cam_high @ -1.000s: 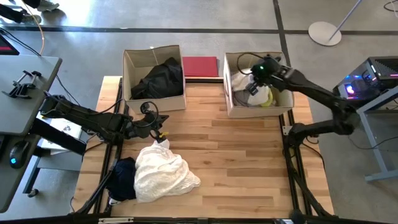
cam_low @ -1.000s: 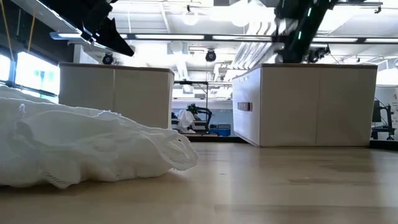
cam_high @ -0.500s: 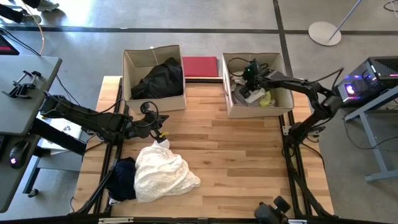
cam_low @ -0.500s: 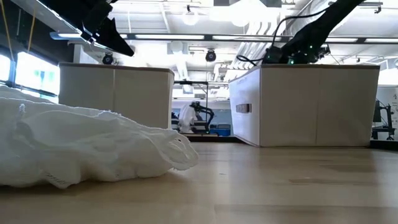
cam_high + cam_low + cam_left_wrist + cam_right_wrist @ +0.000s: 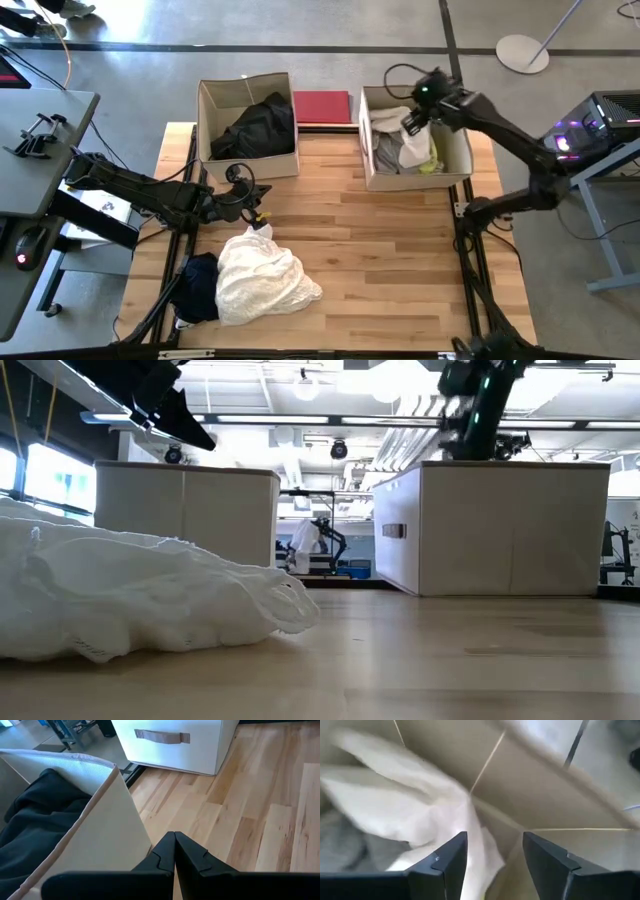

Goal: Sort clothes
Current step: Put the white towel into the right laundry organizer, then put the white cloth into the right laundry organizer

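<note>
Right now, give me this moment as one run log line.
right gripper: open over right box, white garment released | left gripper: shut, idle by left box | white pile on table

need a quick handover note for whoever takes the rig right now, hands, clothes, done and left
Right hand: open, empty, above the right box at the table's far side, a white garment just below it.
Left hand: shut, empty, waiting near the front corner of the left box.
Done: black garment in the left box; white, grey and a bit of yellow fabric in the right box.
Left: a white garment and a dark navy one heaped at the table's near left edge, not yet sorted.
</note>
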You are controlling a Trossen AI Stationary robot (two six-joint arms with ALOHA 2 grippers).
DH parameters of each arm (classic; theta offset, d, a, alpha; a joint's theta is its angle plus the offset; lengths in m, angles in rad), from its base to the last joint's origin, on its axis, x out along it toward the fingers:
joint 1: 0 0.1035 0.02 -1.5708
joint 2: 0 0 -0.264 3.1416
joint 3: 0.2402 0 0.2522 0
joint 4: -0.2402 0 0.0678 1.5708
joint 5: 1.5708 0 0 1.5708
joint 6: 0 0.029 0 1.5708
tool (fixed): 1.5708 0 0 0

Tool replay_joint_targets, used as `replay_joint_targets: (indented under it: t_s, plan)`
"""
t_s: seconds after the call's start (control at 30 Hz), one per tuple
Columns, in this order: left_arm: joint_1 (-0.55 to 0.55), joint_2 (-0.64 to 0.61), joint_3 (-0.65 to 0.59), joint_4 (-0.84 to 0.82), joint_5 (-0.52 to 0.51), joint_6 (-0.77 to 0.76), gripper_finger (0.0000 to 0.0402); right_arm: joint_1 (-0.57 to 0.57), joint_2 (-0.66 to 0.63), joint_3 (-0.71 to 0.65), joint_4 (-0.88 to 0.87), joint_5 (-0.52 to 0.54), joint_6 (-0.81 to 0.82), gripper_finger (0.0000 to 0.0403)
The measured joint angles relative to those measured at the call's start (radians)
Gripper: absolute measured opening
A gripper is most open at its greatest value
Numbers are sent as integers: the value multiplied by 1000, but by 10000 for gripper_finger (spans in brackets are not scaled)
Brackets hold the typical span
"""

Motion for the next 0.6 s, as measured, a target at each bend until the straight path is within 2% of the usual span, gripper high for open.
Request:
replay_joint_targets:
  t_s: [0.2,0.33,0.47,0.6]
  plan:
    - [-6,0,0,-1,2,-26,0,143,-137,60,-42,2,48,181]
    - [-54,0,3,-8,30,-25,0,343,-206,-2,41,-109,75,181]
    - [-147,0,27,-23,185,-25,0,604,-221,-131,294,-190,79,181]
    - [-279,0,52,-32,352,-82,0,829,-177,-289,684,-204,6,181]
